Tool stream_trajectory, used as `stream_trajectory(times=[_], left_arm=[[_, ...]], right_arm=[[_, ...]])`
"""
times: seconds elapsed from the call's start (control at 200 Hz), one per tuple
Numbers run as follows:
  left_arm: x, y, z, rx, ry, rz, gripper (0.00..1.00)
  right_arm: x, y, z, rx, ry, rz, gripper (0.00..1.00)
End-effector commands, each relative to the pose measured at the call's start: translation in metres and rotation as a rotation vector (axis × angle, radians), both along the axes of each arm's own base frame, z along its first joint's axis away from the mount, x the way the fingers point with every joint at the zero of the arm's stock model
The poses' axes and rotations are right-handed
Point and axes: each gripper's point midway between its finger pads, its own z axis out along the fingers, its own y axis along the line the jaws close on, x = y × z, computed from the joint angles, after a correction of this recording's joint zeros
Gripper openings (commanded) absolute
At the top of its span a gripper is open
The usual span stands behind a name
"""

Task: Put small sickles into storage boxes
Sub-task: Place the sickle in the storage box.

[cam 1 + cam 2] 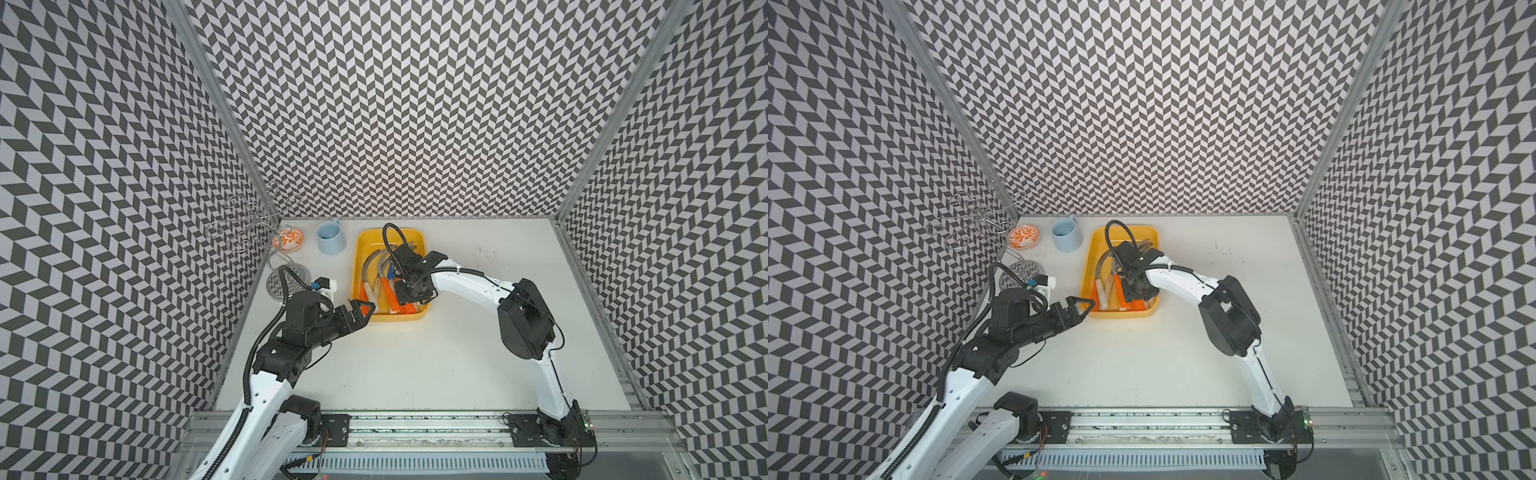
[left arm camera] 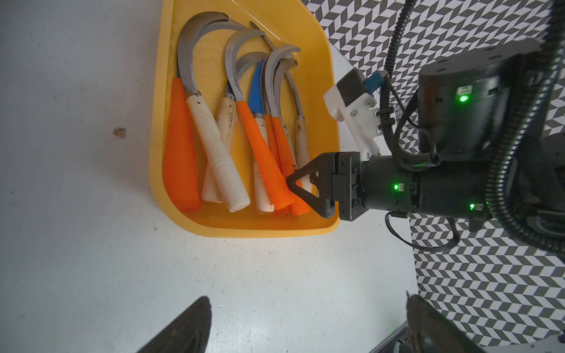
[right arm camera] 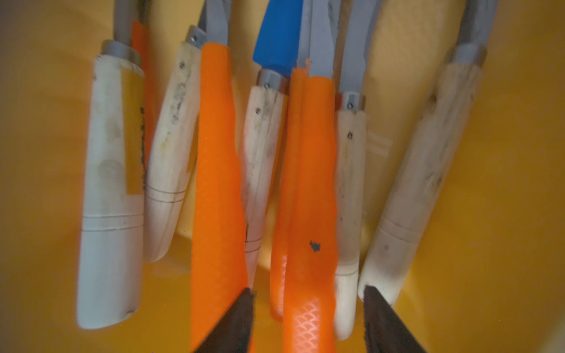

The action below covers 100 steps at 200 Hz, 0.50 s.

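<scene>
Nearest: aluminium rail (image 1: 415, 419) is running along the near edge of the worktop (image 1: 457, 353), both arm bases sitting on it. Beyond it, left gripper (image 1: 365, 309) is hanging at the near-left corner of the yellow tray (image 1: 395, 319). Its fingers (image 2: 189, 327) are standing wide apart with only bare worktop between them, gripping nothing.

The tray is sitting toward the far edge, left of centre. Over its near-right part, right gripper (image 3: 307, 293) is reaching down. Its jaws are parted and an orange handle (image 3: 308, 198) is lying between them, unclamped.

The small sickles (image 2: 214, 146) are all lying inside the tray, handles toward its near end and blades curving toward its far end. One blue blade (image 2: 256, 88) is showing among the grey.

Just left of the tray's far-left corner, a light-blue mug (image 1: 330, 239) is standing upright. An orange-patterned bowl (image 1: 289, 245) and a wire stand (image 1: 274, 286) are sitting by the worktop's far-left corner.
</scene>
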Motion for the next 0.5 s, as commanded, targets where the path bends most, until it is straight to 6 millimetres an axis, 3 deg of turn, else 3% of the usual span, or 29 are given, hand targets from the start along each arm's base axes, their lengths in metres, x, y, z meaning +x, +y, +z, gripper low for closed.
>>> stream_trajectory(times=[0.0, 0.15, 0.275, 0.371, 0.496], left_arm=[[0.001, 0.001, 0.005, 0.013, -0.018, -0.008, 1.0], [0.009, 0.006, 0.011, 0.073, -0.049, -0.011, 1.0], [0.022, 0.011, 0.013, 0.123, -0.072, 0.001, 1.0], [0.032, 0.009, 0.009, 0.135, -0.084, -0.007, 1.0], [0.048, 0.017, 0.001, 0.17, -0.098, 0.026, 1.0]], right_arm=[[0.005, 0.003, 0.022, 0.048, -0.043, 0.017, 0.86], [0.005, -0.012, 0.062, 0.08, -0.102, 0.013, 1.0], [0.009, -0.046, 0.098, 0.14, -0.182, -0.034, 0.99], [0.016, -0.09, 0.122, 0.179, -0.292, -0.094, 0.99], [0.023, -0.165, 0.131, 0.199, -0.446, -0.205, 0.99]])
